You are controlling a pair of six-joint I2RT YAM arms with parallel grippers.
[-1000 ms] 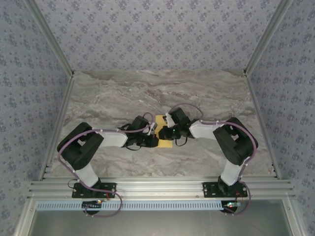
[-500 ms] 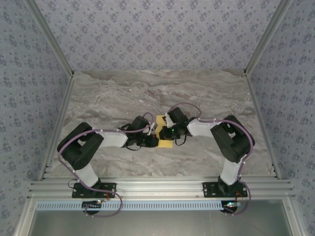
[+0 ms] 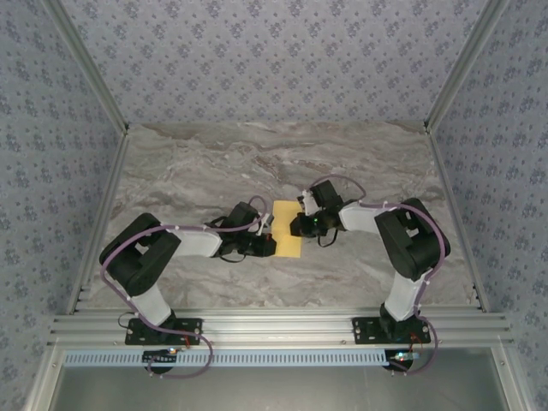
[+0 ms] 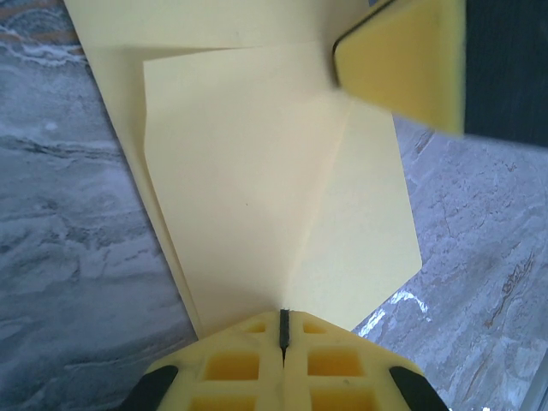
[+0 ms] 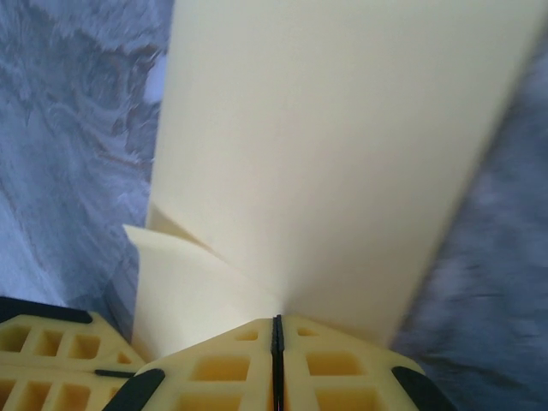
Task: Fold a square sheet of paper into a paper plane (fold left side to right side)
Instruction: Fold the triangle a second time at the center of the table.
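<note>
1. Left wrist view: the left claw sits at the bottom of frame, closed tight. Its pads pinch the near edge of the sheet, where a crease runs straight into the slit between them.
2. Right wrist view: the right claw is likewise closed and presses on the sheet at the fold. A broad panel rises away from it, and a smaller flap is tucked low on the left.
3. Beyond the pads the sheet is thin, plain, pale mustard paper, partly folded. Layers overlap and the edges run at angles, so it is not lying flat.
4. From above, the sheet reads as a narrow rectangle on the bench, near the middle and between the two claws.
5. The step in hand looks like bringing the left side over to the right.
   - To do it well, the left claw should probably anchor the sheet.
   - The right claw would then slide along the fold, pressing the crease.
   - Pressing too hard in the slide could tear the paper or drag it along the bench.
</note>
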